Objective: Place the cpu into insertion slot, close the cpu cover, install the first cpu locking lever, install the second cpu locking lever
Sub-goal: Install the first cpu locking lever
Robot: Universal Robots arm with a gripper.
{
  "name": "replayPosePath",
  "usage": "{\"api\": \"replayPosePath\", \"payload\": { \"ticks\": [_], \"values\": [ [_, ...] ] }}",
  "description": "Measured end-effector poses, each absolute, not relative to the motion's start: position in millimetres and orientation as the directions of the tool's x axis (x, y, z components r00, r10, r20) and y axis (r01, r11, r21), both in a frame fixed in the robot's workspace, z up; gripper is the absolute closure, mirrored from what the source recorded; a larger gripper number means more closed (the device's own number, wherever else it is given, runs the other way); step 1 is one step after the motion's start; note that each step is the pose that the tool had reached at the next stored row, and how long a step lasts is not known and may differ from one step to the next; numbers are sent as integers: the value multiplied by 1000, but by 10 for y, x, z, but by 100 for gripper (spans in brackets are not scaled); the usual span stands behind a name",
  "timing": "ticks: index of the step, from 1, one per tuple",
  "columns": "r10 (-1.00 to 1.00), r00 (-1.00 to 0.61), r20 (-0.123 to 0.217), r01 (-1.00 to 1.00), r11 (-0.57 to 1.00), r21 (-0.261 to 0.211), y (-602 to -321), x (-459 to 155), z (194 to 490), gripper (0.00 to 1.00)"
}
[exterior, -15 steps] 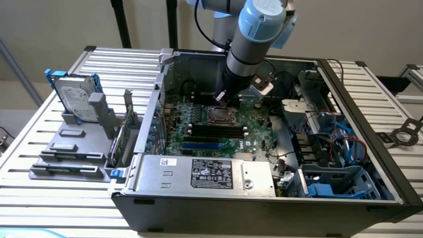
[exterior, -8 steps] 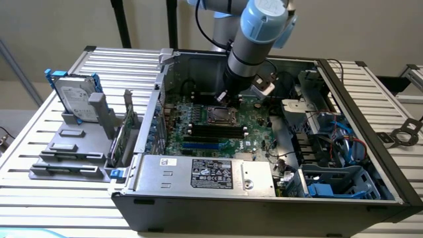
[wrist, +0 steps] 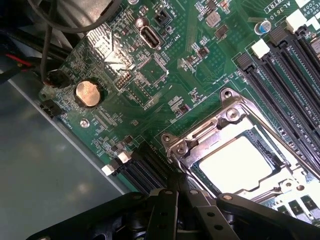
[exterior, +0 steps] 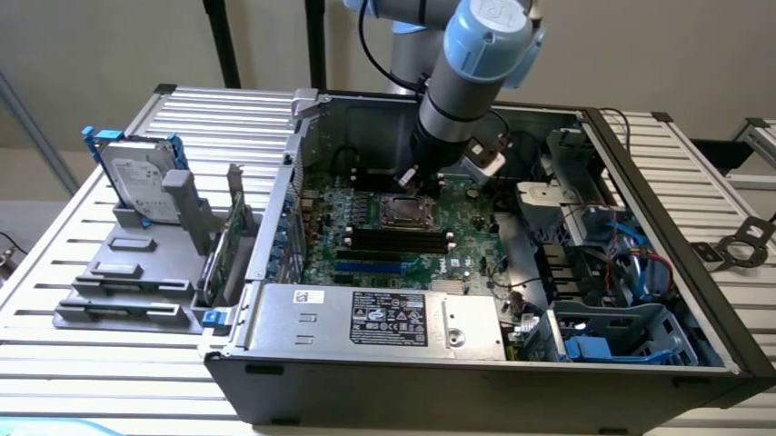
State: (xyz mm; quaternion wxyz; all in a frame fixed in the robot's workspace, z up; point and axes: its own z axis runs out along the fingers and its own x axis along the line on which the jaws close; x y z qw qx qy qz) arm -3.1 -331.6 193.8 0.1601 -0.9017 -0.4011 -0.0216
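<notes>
Slatted metal tabletop (exterior: 109, 354) carries an open PC case (exterior: 485, 381) in the exterior view, with a hard drive (exterior: 136, 177) standing in a grey rack on that view's left. My arm reaches down into the case, my gripper (exterior: 410, 178) just above the board beside the slot (exterior: 405, 212).

Wrist view: my gripper (wrist: 179, 187) is clenched, fingers (wrist: 167, 210) pressed together and holding nothing. Just past the tips the cover (wrist: 225, 127) lies closed over the cpu (wrist: 240, 162) (its silvery top shows through the window). A coin cell (wrist: 87, 93) sits well apart.
</notes>
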Motion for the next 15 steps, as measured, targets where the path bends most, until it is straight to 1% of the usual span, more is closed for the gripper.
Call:
{"api": "replayPosePath", "payload": {
  "ticks": [9, 15],
  "values": [
    [721, 671, 173, 736, -618, -276, -3352, -23, 1942, 89],
    [727, 661, 184, 744, -604, -285, -3352, -22, 1936, 89]
  ]
}}
